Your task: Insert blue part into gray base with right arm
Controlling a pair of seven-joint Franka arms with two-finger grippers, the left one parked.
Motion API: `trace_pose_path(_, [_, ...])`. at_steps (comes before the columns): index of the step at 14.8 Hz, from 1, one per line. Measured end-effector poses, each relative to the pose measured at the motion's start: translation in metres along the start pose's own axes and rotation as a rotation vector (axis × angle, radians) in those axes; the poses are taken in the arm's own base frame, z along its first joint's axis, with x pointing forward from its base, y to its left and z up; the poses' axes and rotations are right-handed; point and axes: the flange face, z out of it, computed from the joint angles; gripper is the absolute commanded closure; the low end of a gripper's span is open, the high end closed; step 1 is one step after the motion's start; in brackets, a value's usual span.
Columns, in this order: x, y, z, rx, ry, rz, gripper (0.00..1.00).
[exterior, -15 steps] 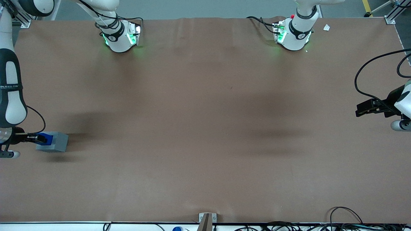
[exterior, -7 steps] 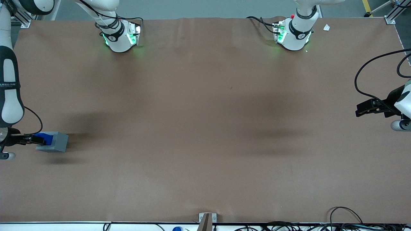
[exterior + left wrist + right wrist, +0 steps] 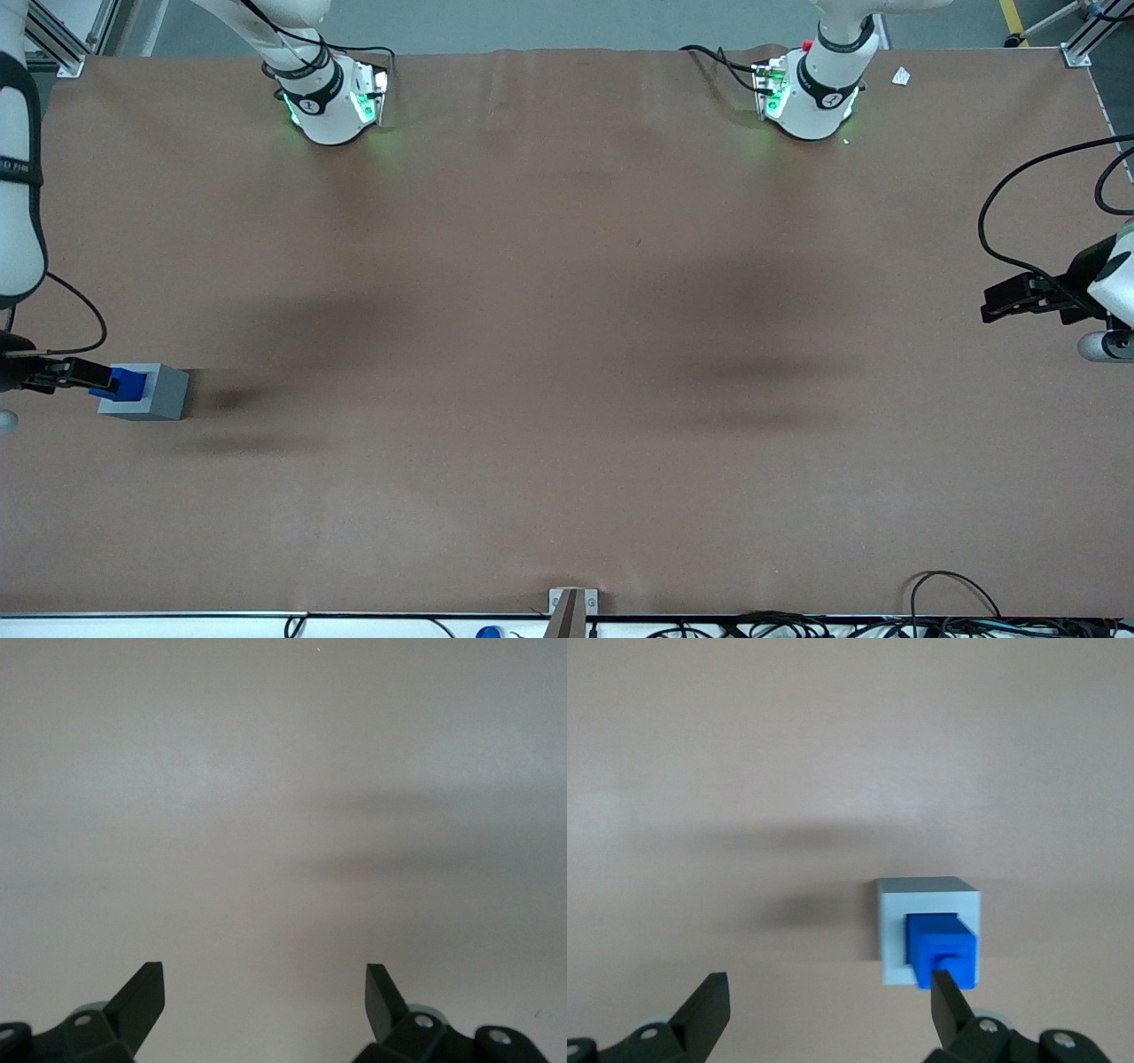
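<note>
With the small bright blue plastic block sitting in the light gray plastic cube, lift the black two-finger gripper, fingers wide apart, straight up without bumping anything.

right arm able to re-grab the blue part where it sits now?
Probably yes. The blue part stands in the gray base, top exposed; the open gripper hangs well above, offset sideways, nothing between.

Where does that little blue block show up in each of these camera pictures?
Front view: the blue part sits in the gray base, at the working arm's end of the table, beside the open tool.
Right wrist view: blue part in the gray base.
Left wrist view: not in it.
Shared landmark: the gray base.
</note>
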Motion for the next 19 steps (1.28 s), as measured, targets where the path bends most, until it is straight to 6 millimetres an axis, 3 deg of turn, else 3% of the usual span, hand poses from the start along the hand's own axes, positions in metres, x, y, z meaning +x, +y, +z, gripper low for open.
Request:
trace_pose_path(4, [-0.016,-0.044,-0.057,-0.008,0.057,-0.018,0.00])
trace_pose_path(10, [-0.076,-0.101,-0.124,-0.005,0.100,-0.014,0.00])
trace_pose_path(15, [-0.119,-0.113,-0.165,-0.003,0.091,-0.027,0.00])
trace_pose_path(19, [-0.134,-0.118,-0.182,-0.001,0.084,-0.032,0.00])
